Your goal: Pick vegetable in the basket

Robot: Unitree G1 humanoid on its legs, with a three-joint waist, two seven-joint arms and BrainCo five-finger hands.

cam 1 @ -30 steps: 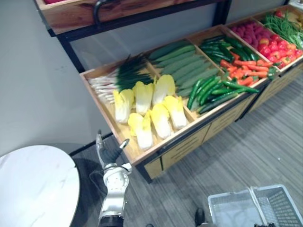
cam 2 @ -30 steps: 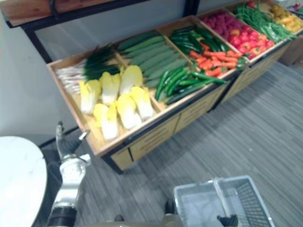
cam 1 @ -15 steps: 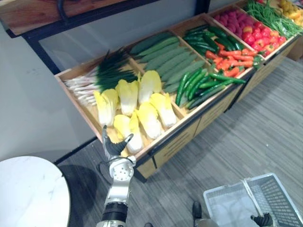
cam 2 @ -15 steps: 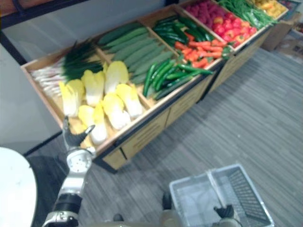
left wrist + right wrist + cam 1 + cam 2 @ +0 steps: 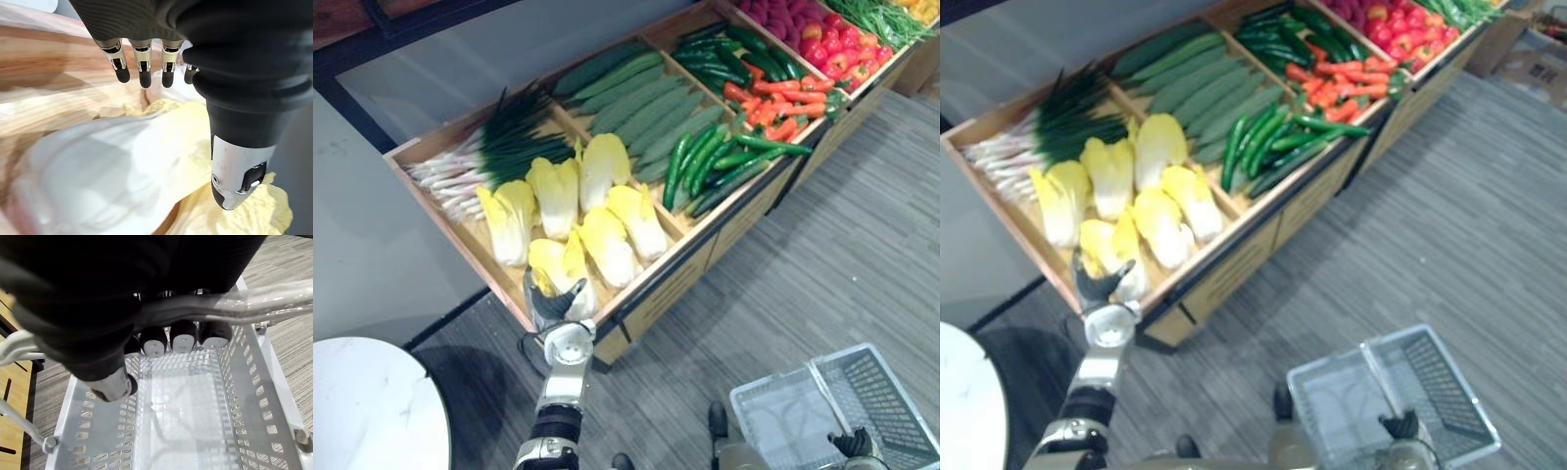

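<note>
Left hand: raised at the front corner of the wooden crate, fingers straight and spread from the thumb, holding nothing. It hovers just over the frontmost napa cabbage. In the left wrist view the cabbage's pale leaves lie below the fingertips; cannot tell whether they touch.

Cabbage: pale yellow, lying with the other cabbages in the crate's near compartment. Spring onions lie behind them.

Other compartments, toward the robot's right: cucumbers, then green chillies, then orange-red chillies.

Right hand: low at the robot's right, fingers curled round the handle of the grey plastic basket. The basket hangs above the striped grey floor, well apart from the crate. The right wrist view looks down into it between the mesh walls.
</note>
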